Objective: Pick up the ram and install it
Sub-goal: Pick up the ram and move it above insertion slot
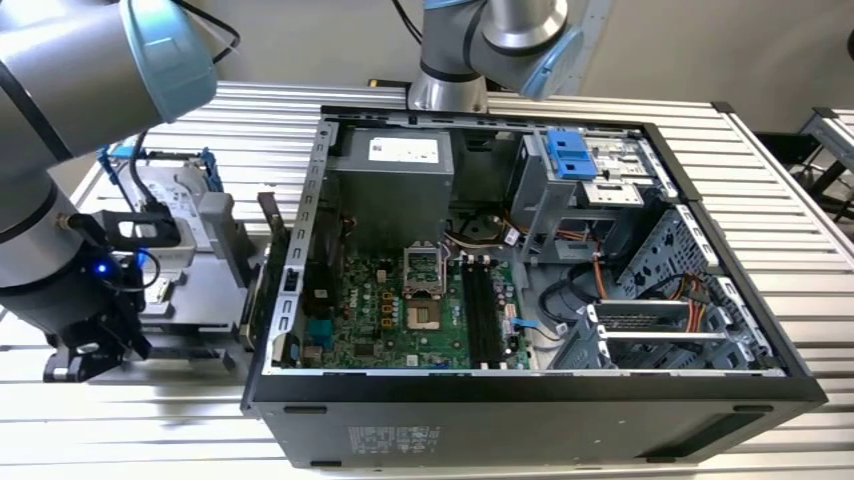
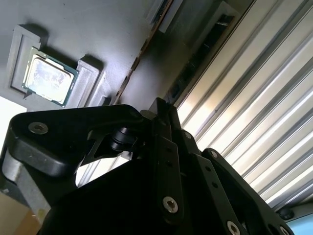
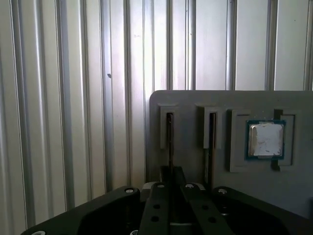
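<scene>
Exterior view, its left to its right: the arm (image 1: 54,180) reaches down at the far left, with the pincer (image 1: 83,360) low over the ribbed metal worktop (image 1: 134,430). Just beside it sits a grey holder (image 1: 200,240). We cannot make out the ram in this view.

Further toward the exterior view's right, the open computer case (image 1: 534,400) lies on its side, well apart from the pincer. Inside we see the green motherboard (image 1: 387,310) and its long black slots (image 1: 481,310).

First wrist view: the worktop (image 3: 73,98) ribs run lengthwise, and the holder (image 3: 195,103) lies on them. The ram (image 3: 169,134) stands on its edge in a narrow slot of the holder. We see it edge-on, as a thin dark line.
- Its long axis runs along the slot, parallel to the worktop ribs.
- One end points toward the pincer (image 3: 171,183), which is lined up with that slot.
- The next slot over is also dark. We cannot tell what it holds.
- Past that slot, a square silver processor (image 3: 265,139) lies flat in its own pocket.

Second wrist view: the processor (image 2: 46,78) sits in the holder (image 2: 98,29). The ram (image 2: 142,54) shows as a thin brownish-green edge slanting toward the pincer (image 2: 161,110). The worktop (image 2: 254,98) ribs run the same way as the ram.

Pincer state: we cannot tell whether it is open or closed, or whether it touches the ram. The ram is in the holder, not in the computer case.
</scene>
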Robot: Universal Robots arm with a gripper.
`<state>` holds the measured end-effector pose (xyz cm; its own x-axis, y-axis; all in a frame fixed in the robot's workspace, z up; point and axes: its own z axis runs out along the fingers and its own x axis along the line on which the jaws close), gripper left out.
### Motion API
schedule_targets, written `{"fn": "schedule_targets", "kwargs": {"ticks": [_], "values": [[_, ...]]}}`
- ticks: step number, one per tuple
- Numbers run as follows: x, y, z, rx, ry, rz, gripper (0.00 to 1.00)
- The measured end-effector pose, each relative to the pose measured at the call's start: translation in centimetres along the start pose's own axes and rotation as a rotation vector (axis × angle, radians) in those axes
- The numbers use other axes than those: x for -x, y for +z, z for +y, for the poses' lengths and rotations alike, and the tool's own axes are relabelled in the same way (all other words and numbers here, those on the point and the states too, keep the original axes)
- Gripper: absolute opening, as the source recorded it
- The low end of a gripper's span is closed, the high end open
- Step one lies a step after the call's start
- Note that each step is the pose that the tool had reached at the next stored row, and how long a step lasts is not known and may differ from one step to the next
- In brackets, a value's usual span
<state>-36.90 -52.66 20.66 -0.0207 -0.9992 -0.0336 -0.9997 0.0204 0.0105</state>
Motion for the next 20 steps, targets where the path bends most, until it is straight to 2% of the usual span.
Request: {"fn": "schedule_targets", "kwargs": {"ticks": [10, 20], "values": [[0.04, -1.26, 0.01, 0.0000, 0.000, -0.0001, 0.00], [0.08, -2.27, 0.02, 0.0001, 0.000, -0.0001, 0.00]]}}
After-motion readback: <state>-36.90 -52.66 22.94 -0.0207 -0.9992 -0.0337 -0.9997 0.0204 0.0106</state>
